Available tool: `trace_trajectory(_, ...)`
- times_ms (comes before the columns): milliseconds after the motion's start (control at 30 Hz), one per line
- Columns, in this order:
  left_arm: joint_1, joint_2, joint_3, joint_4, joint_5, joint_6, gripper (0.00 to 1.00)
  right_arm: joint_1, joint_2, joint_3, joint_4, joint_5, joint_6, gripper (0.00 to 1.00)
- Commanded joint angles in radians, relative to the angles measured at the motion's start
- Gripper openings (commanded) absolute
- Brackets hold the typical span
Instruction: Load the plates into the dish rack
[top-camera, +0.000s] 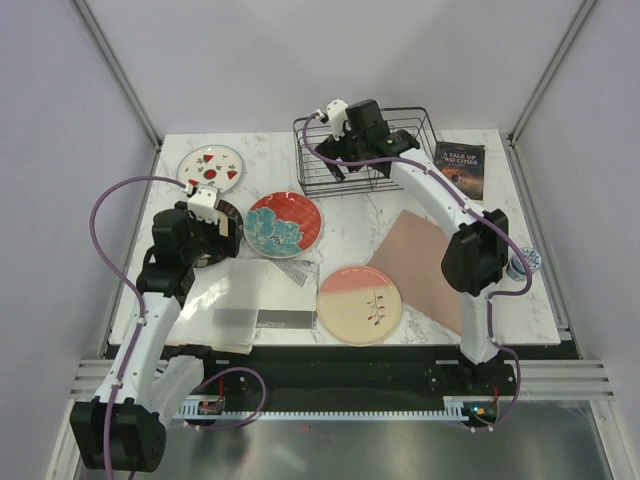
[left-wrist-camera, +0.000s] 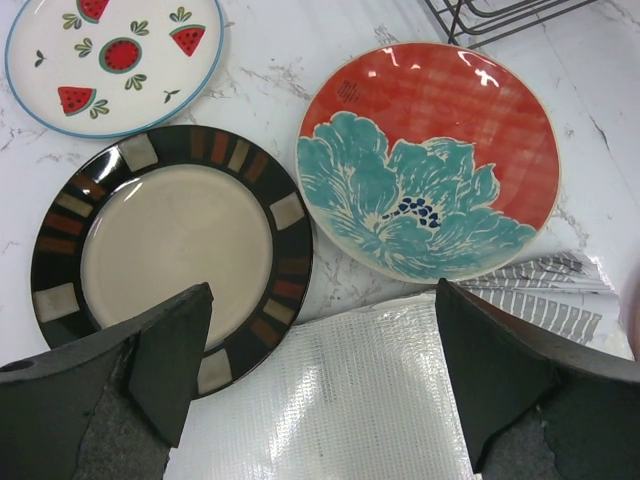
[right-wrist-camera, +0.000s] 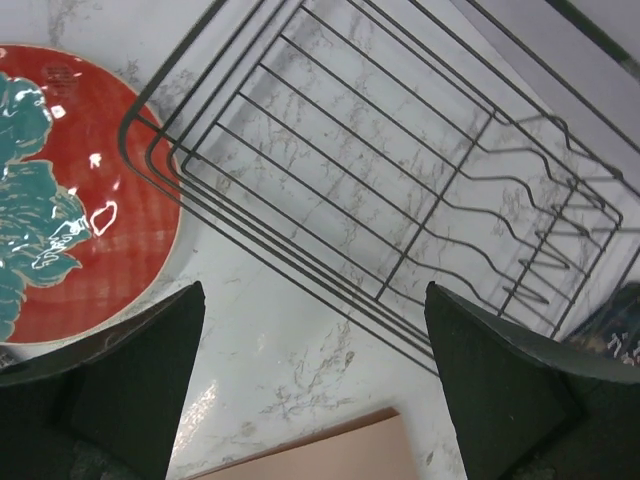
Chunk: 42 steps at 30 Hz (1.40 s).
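Observation:
All the plates lie flat on the marble table. The white plate with red fruit marks (top-camera: 210, 167) (left-wrist-camera: 120, 50) is at the back left. The dark brown-rimmed plate (top-camera: 228, 232) (left-wrist-camera: 170, 240) is partly hidden under my left gripper (top-camera: 212, 232) (left-wrist-camera: 322, 300), which hovers open and empty over its near edge. The red plate with the teal flower (top-camera: 283, 224) (left-wrist-camera: 430, 150) (right-wrist-camera: 90, 230) lies in the middle. The pink-and-cream plate (top-camera: 360, 304) is at the front. The black wire dish rack (top-camera: 365, 150) (right-wrist-camera: 305, 275) holds nothing. My right gripper (top-camera: 332, 162) (right-wrist-camera: 312, 300) is open above the rack's front left corner.
A white woven bag (top-camera: 240, 300) (left-wrist-camera: 330, 400) lies at the front left, touching the brown-rimmed plate. A pinkish-brown mat (top-camera: 425, 268) (right-wrist-camera: 320, 450) lies right of centre. A dark book (top-camera: 459, 168) sits right of the rack. A small round object (top-camera: 523, 263) is at the right edge.

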Motion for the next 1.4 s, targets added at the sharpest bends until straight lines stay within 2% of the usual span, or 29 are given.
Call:
trace_trajectory(0, 0.001, 0.001, 0.036, 0.001, 0.043, 0.028, 0.99, -0.003, -0.076, -0.041, 0.040, -0.255, -0.339, 0.98)
trace_trajectory(100, 0.001, -0.025, 0.013, -0.009, 0.048, 0.055, 0.98, 0.000, -0.091, -0.113, 0.068, -0.410, -0.516, 0.98)
trace_trajectory(233, 0.001, -0.063, -0.021, -0.025, 0.068, 0.081, 0.98, -0.005, 0.011, 0.037, -0.071, -0.459, -0.630, 0.98)
trace_trajectory(333, 0.001, -0.093, -0.050, -0.026, 0.086, 0.085, 0.98, -0.014, 0.059, 0.115, -0.101, -0.490, -0.702, 0.94)
trace_trajectory(433, 0.001, -0.105, -0.067, -0.026, 0.092, 0.059, 0.98, -0.018, 0.096, 0.147, -0.124, -0.521, -0.759, 0.81)
trace_trajectory(467, 0.001, -0.108, -0.071, -0.026, 0.093, 0.052, 0.98, -0.020, 0.114, 0.166, -0.139, -0.525, -0.815, 0.74)
trace_trajectory(567, 0.001, -0.128, -0.087, -0.026, 0.117, 0.041, 0.97, -0.020, 0.143, 0.206, -0.173, -0.541, -0.831, 0.76)
trace_trajectory(633, 0.003, -0.137, -0.093, -0.033, 0.120, 0.032, 0.97, -0.017, 0.175, 0.293, -0.141, -0.544, -0.732, 0.79)
trace_trajectory(667, 0.003, -0.140, -0.093, -0.040, 0.123, 0.027, 0.97, -0.017, 0.220, 0.325, -0.103, -0.510, -0.507, 0.83)
trace_trajectory(733, 0.004, -0.145, -0.087, -0.048, 0.132, 0.015, 0.96, -0.011, 0.246, 0.353, 0.145, -0.388, -0.204, 0.88)
trace_trajectory(800, 0.004, -0.146, -0.082, -0.056, 0.134, 0.004, 0.96, -0.006, 0.268, 0.353, 0.316, -0.231, 0.127, 0.84)
trace_trajectory(867, 0.004, -0.149, -0.081, -0.059, 0.131, -0.017, 0.96, 0.012, 0.281, 0.356, 0.370, -0.138, 0.273, 0.73)
trace_trajectory(900, 0.004, -0.151, -0.079, -0.063, 0.132, -0.027, 0.96, 0.046, 0.286, 0.359, 0.393, -0.013, 0.332, 0.71)
trace_trajectory(967, 0.004, -0.156, -0.076, -0.072, 0.140, -0.053, 0.96, 0.076, 0.310, 0.384, 0.399, 0.077, 0.353, 0.66)
trace_trajectory(1067, 0.004, -0.177, -0.073, -0.082, 0.172, -0.080, 0.95, 0.101, 0.338, 0.407, 0.392, 0.076, 0.368, 0.59)
trace_trajectory(1233, 0.004, -0.208, -0.071, -0.092, 0.188, -0.129, 0.95, 0.115, 0.381, 0.422, 0.367, 0.088, 0.381, 0.56)
trace_trajectory(1367, 0.004, -0.221, -0.065, -0.111, 0.194, -0.168, 0.95, 0.123, 0.439, 0.445, 0.337, 0.134, 0.364, 0.49)
